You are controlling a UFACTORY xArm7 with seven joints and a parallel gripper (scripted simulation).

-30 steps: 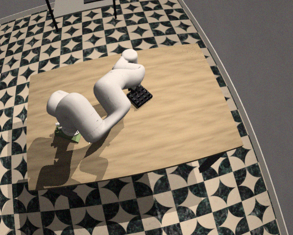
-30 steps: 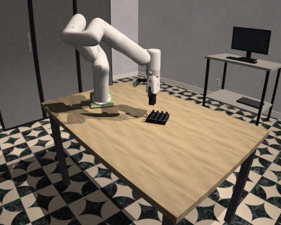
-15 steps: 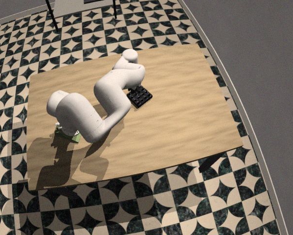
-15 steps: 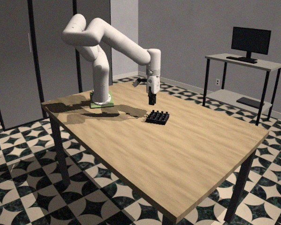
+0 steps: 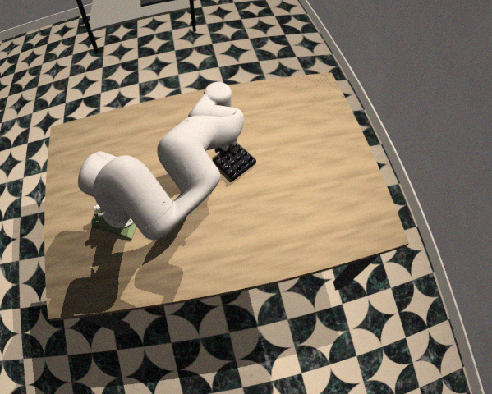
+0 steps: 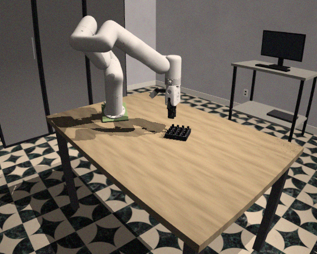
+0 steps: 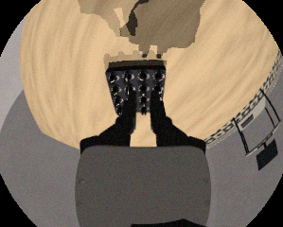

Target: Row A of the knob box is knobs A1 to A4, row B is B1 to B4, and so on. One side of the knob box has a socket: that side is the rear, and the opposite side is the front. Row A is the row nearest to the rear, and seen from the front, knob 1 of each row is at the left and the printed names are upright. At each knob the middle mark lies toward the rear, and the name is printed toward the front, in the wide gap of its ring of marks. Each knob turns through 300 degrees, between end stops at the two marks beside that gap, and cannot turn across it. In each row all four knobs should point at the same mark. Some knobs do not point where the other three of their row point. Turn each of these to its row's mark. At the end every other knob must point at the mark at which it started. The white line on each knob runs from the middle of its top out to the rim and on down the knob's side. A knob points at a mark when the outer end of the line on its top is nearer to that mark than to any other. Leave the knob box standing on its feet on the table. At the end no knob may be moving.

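The black knob box [image 5: 236,161] stands on the wooden table, near its middle; it also shows in the exterior view [image 6: 178,132]. Its knobs are too small to read in any view. My gripper [image 6: 171,117] points straight down and hangs a little above the box's edge nearest the arm base, not touching it. In the wrist view the box [image 7: 136,85] lies just beyond my fingertips. The fingers stand a narrow gap apart with nothing between them. In the top view the arm hides most of the gripper.
The arm's base sits on a green plate [image 6: 114,115] at the table's far edge. A side stand with a monitor [image 6: 282,49] stands off the table to the right. Dark cabinets [image 6: 16,68] line the wall behind the base.
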